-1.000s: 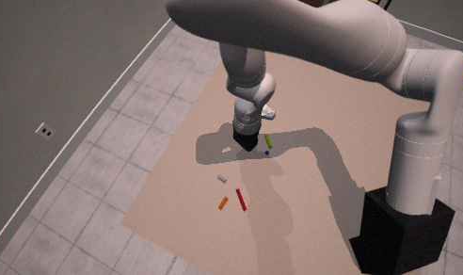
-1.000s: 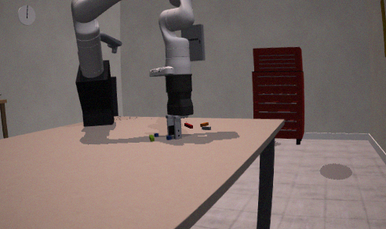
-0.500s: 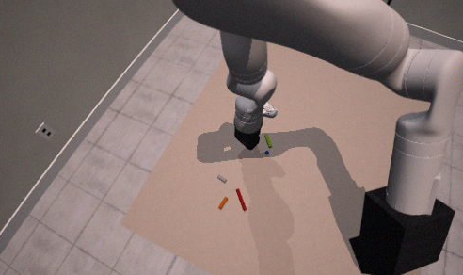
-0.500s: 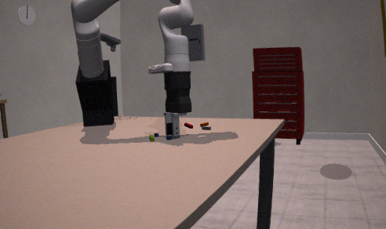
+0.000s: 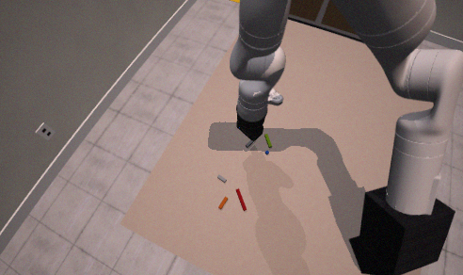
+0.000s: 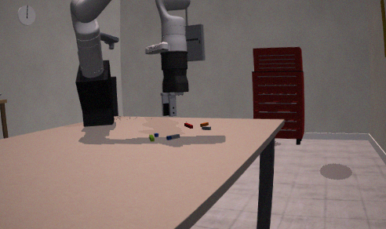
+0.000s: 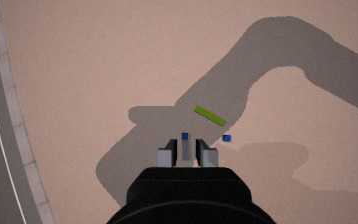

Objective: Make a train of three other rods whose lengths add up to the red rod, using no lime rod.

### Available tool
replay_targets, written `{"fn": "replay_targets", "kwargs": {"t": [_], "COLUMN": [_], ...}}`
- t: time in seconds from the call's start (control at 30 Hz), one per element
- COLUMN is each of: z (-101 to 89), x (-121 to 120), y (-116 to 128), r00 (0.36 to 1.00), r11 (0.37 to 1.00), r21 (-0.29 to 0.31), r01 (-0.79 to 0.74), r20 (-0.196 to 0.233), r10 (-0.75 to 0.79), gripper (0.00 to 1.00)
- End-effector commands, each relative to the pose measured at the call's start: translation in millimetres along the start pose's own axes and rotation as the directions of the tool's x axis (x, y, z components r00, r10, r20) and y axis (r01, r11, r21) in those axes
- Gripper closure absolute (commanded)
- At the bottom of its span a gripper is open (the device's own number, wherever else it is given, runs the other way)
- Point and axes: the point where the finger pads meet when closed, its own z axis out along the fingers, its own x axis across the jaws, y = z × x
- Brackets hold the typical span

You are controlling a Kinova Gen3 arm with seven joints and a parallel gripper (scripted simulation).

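Note:
My gripper (image 7: 186,148) (image 6: 169,107) is open and empty. It hangs above the table over a grey rod (image 7: 185,151). That grey rod lies flat (image 5: 249,143), with a blue rod (image 7: 184,136) at its far end in line with it; the pair also shows in the exterior view (image 6: 172,136). A second blue rod (image 7: 226,138) (image 5: 267,153) lies apart to the right. The red rod (image 5: 241,200), an orange rod (image 5: 223,202) and a second grey rod (image 5: 221,178) lie together farther off.
A lime rod (image 7: 210,115) (image 5: 268,140) lies tilted just beyond the blue rods. The arm's black base (image 5: 402,231) stands at the table's corner. The table's left edge (image 7: 10,115) shows in the wrist view.

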Motion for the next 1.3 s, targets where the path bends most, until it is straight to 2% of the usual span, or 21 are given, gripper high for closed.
{"fn": "replay_targets", "kwargs": {"t": [0.0, 0.3, 0.33, 1.07, 1.27], "z": [-18.2, -24.8, -24.8, -24.8, -23.9], "x": [-2.4, -2.5, -2.5, -2.5, -3.2], "y": [12.9, 12.8, 12.8, 13.0, 17.3], "r00": [1.000, 1.000, 1.000, 1.000, 0.997], "r11": [1.000, 1.000, 1.000, 1.000, 0.997], "r21": [-0.018, -0.018, -0.018, -0.018, -0.011], "r01": [0.004, 0.004, 0.004, 0.001, -0.073], "r20": [-0.009, -0.009, -0.009, -0.008, -0.005], "r10": [-0.004, -0.004, -0.004, -0.001, 0.073], "gripper": [0.46, 0.46, 0.00, 0.00, 0.00]}}
